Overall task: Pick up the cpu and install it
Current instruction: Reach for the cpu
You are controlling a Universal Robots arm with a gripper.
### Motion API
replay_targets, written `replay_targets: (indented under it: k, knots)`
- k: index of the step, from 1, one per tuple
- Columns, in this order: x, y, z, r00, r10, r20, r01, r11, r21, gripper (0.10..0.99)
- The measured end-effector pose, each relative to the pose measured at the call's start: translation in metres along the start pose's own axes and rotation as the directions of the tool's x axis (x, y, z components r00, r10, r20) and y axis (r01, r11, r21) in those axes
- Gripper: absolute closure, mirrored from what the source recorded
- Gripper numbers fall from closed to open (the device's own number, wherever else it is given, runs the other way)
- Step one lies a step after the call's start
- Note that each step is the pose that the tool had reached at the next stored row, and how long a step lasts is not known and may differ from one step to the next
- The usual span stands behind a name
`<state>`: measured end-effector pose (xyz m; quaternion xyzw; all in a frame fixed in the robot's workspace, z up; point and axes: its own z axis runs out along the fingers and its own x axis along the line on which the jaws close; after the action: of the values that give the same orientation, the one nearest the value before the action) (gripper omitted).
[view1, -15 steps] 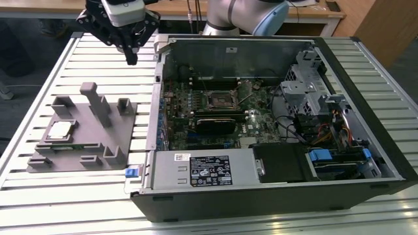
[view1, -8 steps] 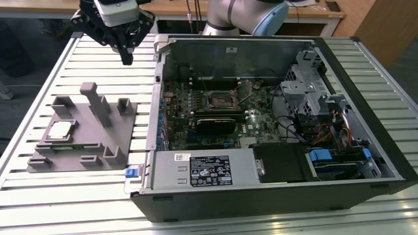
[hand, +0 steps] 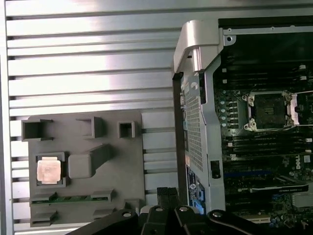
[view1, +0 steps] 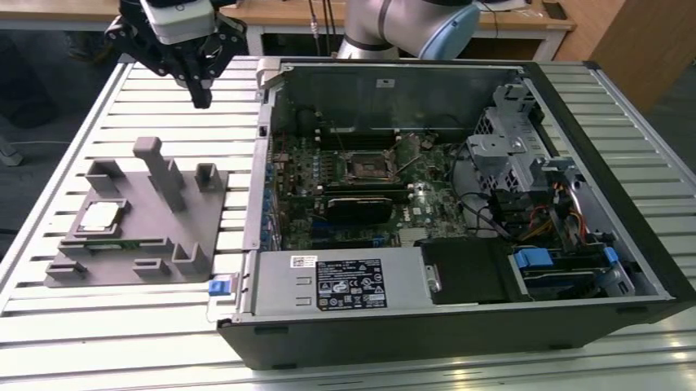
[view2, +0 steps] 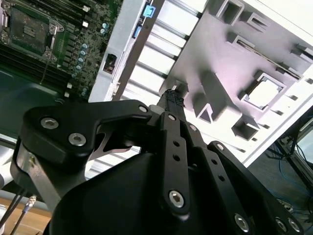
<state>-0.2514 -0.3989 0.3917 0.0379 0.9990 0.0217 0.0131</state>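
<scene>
Above the slatted metal surface (view1: 109, 342), the gripper (view1: 201, 99) hangs at the exterior view's eleven o'clock, pinched closed and empty, with the cpu (view1: 100, 215) lying in the grey fixture (view1: 163, 235) at nine o'clock and a wooden desk (view1: 283, 12) behind.

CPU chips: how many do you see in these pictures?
1. The cpu lies in a square recess of the grey fixture, beside the open case. The socket looks empty.

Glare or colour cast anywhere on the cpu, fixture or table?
Second wrist view: cpu washed out near white, grey fixture tinted pink-violet, table slats blown out. First wrist view: bright glare bands across the slats, cpu tinted pinkish but distinct. Exterior view: even light, computer case interior darker.
</scene>
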Motion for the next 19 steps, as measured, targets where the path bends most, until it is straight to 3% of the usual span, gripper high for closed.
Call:
replay_targets:
  k: [19]
  knots:
    - [0.0229, -0.0017, -0.0005, 1.0000, 0.000, 0.0000, 0.000, 1.0000, 0.000, 0.980]
